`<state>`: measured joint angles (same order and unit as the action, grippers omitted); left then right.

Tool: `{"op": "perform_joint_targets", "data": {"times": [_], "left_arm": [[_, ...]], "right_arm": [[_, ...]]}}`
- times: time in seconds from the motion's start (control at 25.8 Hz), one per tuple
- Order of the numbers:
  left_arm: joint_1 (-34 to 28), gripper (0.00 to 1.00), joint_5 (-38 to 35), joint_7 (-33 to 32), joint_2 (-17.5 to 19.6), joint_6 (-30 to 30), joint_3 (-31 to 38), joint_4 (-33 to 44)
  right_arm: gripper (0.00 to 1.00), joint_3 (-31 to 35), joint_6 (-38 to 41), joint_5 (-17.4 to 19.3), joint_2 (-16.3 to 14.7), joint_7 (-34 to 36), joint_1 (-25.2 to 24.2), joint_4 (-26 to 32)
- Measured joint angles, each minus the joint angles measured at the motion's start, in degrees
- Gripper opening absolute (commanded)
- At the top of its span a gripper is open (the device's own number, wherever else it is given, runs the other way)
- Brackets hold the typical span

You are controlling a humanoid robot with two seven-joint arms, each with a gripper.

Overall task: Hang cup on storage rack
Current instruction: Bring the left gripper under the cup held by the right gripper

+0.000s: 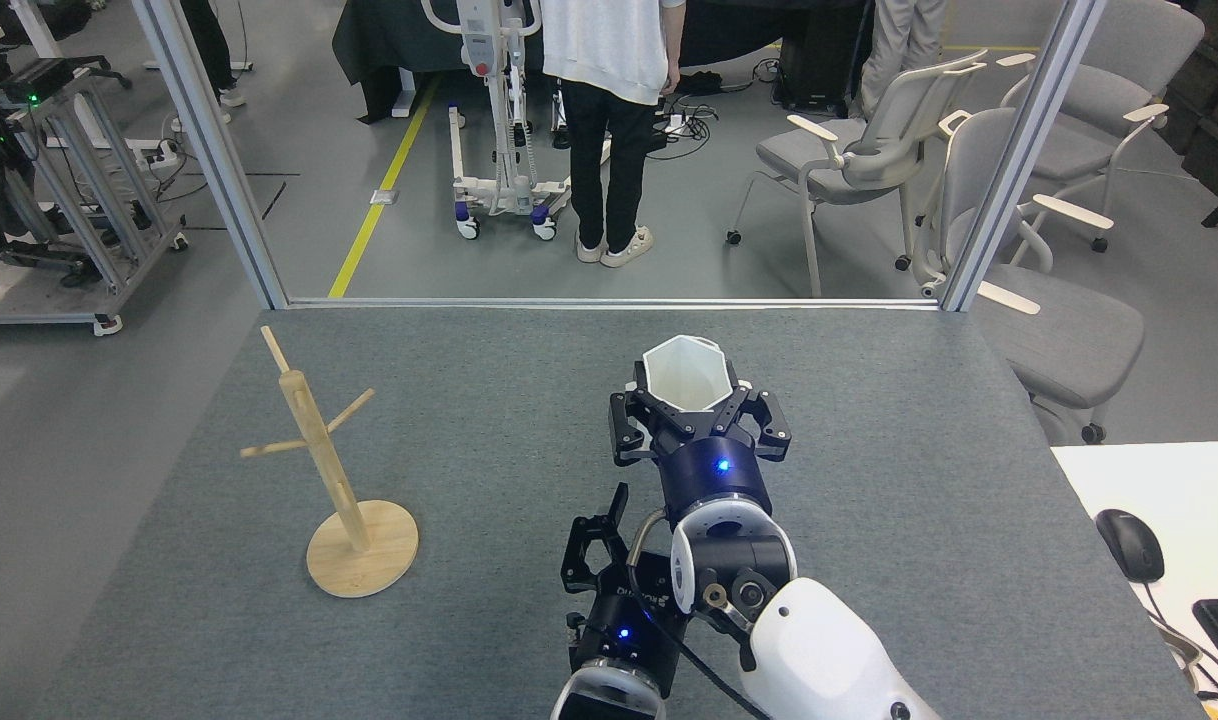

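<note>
Grey felt-like cloth covers the table (489, 420) that fills the lower part of the head view. At far left, on the floor beyond the table, stands a metal-framed cart (69, 200). Next, on the left part of the table, is the storage rack (334, 480): a pale wooden post rising upright from a round flat disc base, with thin pegs angling outward near its top. Nothing hangs on any peg.

Right of the rack, well apart from it and at the bottom edge of the view, is my left gripper (599, 535). Its dark fingers point up and away from me; part of it lies behind my right arm, but its jaws are wide open. It touches nothing that I can see.

Just right of it, near the centre of the table, is my right gripper (694, 415). Its black fingers are closed around the cup (683, 372), a white faceted cup held mouth-up, with its open rim showing above the fingers and its lower body hidden between them. The cup is well apart from the rack, to its right. The rim tab cannot be made out.

Beyond the table, behind a low metal rail, a person (609, 110) stands on the floor in dark trousers and a white top. Further right are grey chairs (869, 150). At far right, on a white desk (1119, 480), lies a black mouse (1129, 543).
</note>
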<state>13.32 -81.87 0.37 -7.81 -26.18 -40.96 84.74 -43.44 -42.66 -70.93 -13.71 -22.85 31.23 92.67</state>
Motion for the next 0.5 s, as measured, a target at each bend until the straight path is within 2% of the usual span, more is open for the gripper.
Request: {"op": "perform_joint_targets", "data": {"times": [0.19,0.5], "left_arm": [[2.10,0.98,0.17,-2.71,-0.01,0.66,-0.04,-1.95],[4.40,0.98,0.69,-3.49,-0.01,0.46,0.25,-3.15]], "right_arm": [[0.00,-0.06,0.03,0.00,0.00,-0.14,0.25,0.56],[0.00,-0.07,0.03,0.00,0.00,0.17,0.29,0.75]]}}
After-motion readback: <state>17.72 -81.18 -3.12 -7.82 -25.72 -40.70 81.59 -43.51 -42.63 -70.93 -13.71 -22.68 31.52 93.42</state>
